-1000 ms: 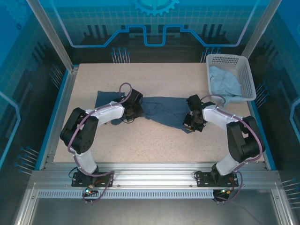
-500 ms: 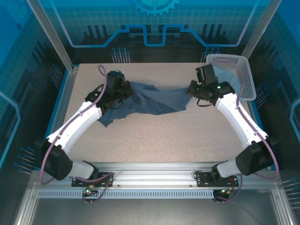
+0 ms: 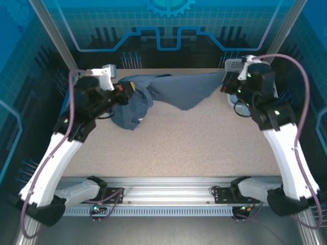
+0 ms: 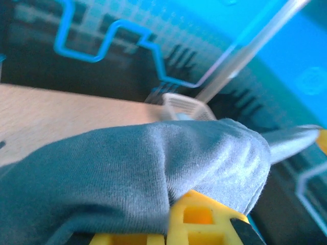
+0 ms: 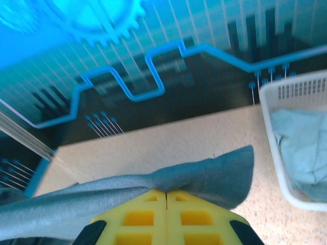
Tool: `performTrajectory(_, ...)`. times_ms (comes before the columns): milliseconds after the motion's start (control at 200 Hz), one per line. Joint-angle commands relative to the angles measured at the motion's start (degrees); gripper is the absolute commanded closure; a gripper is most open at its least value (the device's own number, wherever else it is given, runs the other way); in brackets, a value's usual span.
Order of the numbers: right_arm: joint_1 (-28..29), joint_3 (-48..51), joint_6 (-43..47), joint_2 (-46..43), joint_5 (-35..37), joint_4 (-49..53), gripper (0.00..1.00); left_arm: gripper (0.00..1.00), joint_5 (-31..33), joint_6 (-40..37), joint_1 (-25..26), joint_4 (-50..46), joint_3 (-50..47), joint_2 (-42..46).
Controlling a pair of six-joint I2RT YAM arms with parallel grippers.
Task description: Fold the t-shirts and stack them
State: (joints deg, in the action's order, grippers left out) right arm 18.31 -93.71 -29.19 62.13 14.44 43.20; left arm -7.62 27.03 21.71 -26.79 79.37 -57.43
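Top external: left gripper (image 3: 124, 93) and right gripper (image 3: 227, 84) are each pinching the large dark slate-blue cloth t-shirt (image 3: 176, 92), stretching it between them; next probably calls for laying it flat beneath them.

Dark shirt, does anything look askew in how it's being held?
Yes. The dark shirt hangs unevenly between the two grippers: stretched fairly flat toward the right gripper, but bunched in a drooping lump beside the left gripper. Nothing looks torn.
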Motion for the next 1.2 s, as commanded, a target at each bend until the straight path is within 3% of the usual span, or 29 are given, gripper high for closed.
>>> performTrajectory(0,-0.64,-0.23,1.75,-4.46,2.96,-1.15,1.0,0.97,-7.26,-0.24,-0.27,2.87,2.89,3.07)
performTrajectory(135,-0.68,-4.23,1.46,-3.66,3.63,0.38,1.0,0.93,-9.43,2.65,-0.27,4.67,7.45,1.23)
performTrajectory(240,-1.6,-6.96,1.14,2.05,3.77,1.17,1.0,0.92,-6.23,3.23,-0.96,1.19,11.91,-5.66)
performTrajectory(305,-3.12,-6.83,-0.49,6.84,2.29,0.61,1.0,0.93,-4.88,5.99,-4.1,-2.02,14.06,-13.03)
performTrajectory(400,-4.63,-5.79,-1.53,16.06,0.91,-1.66,1.0,0.93,-8.48,11.73,-10.15,-0.06,14.94,-25.34)
performTrajectory(440,-5.22,-6.52,-1.36,21.19,-0.33,-2.23,0.99,0.88,-9.96,12.51,-11.83,1.69,16.21,-31.05)
performTrajectory(490,-6.3,-9.34,-1.53,28.44,-3.21,-1.61,0.88,0.78,-8.94,12.44,-13.53,-0.29,20.57,-38.34)
performTrajectory(570,-7.22,-16.54,-1.66,40.54,-5.49,3.18,0.67,0.55,-7.41,10.87,-15.65,-6.95,29.9,-50.25)
performTrajectory(645,-6.85,-21.2,-1.63,47.96,-5.08,7.97,0.55,0.4,-5.47,8.78,-15.92,-12.28,35.7,-54.92)
performTrajectory(725,-5.21,-17.63,-1.37,47.31,-4.72,6.71,0.47,0.34,-1.82,7.61,-15.1,-14.42,32.63,-51.82)
performTrajectory(805,-2.95,-10.29,-1.92,42.74,-4.5,4.79,0.39,0.34,2.28,9.33,-14.95,-17.41,22.9,-44.44)
performTrajectory(1010,7.11,10.55,-8.58,31.64,-9.4,2.6,0.4,0.42,6.81,16.9,-14.42,-26.59,-8.64,-23.32)
performTrajectory(1110,13.9,17.11,-12.94,30.78,-12.64,0.1,0.4,0.44,5.47,22.32,-14.7,-29.06,-20.92,-15.98)
performTrajectory(1195,17.52,20.0,-15.66,33.38,-15.1,-1.8,0.41,0.47,0.34,28.45,-14.77,-26.47,-29.79,-11.53)
